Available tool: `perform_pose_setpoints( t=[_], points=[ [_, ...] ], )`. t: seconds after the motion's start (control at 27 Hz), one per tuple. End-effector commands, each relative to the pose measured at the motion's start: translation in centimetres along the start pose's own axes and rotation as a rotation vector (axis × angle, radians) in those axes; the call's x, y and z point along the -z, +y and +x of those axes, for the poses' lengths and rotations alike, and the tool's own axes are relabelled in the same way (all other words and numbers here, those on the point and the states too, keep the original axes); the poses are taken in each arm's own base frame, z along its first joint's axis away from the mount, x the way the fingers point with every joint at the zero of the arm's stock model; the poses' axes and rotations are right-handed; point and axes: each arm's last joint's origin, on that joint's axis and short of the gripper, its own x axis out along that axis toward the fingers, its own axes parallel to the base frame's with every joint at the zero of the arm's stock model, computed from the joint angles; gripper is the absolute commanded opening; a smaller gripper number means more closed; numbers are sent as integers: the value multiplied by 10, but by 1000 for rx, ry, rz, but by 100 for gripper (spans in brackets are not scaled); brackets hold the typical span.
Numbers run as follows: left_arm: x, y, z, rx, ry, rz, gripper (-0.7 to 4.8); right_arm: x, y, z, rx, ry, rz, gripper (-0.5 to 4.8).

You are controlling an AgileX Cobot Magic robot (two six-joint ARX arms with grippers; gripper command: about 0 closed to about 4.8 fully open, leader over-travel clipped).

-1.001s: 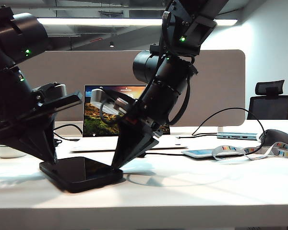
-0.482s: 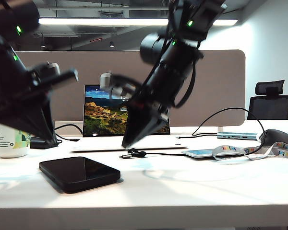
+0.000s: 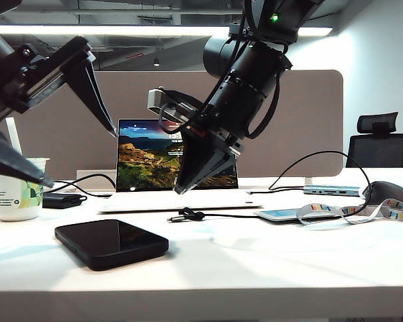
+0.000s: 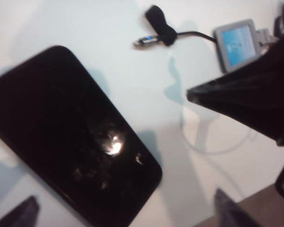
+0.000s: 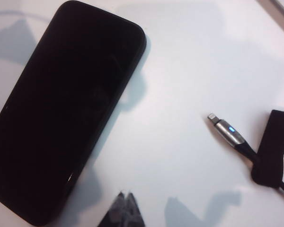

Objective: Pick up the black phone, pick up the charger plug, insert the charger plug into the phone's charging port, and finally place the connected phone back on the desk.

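The black phone [image 3: 111, 243] lies flat on the desk [image 3: 269, 268], the charger plug [image 3: 178, 217] unplugged just beyond. Our left end effector [image 3: 50, 157] hangs spread wide; the right end effector [image 3: 180, 190] is pressed together, empty. We should straddle the phone's long edges squarely.

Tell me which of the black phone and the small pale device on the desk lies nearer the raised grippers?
The black phone, flat at the front with a dark glossy screen. The small pale device with the lit blue screen lies farther back, right of the charger plug.
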Motion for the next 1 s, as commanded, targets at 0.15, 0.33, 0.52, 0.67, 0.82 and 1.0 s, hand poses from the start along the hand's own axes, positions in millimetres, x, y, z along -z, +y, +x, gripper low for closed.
perform_pose_setpoints(
  t=[0.15,0.33,0.52,0.67,0.82,1.0],
  points=[
    [7,9,5,-3,11,-27,479,-7,0,-4,14,-56,-22,-5],
    [18,20,13,17,12,-100,479,-8,-3,-5,-7,-82,-25,-5],
    [30,32,22,65,-14,-171,479,-9,-4,-5,-4,-95,-31,-5],
    [38,40,26,76,-27,-206,479,-11,-5,-4,2,-115,-42,-5],
    [45,48,30,98,-56,-255,479,-10,-7,1,11,-111,-40,-5],
    [49,54,36,112,-61,-290,479,-9,-10,6,14,-112,-41,-5]
  ],
)
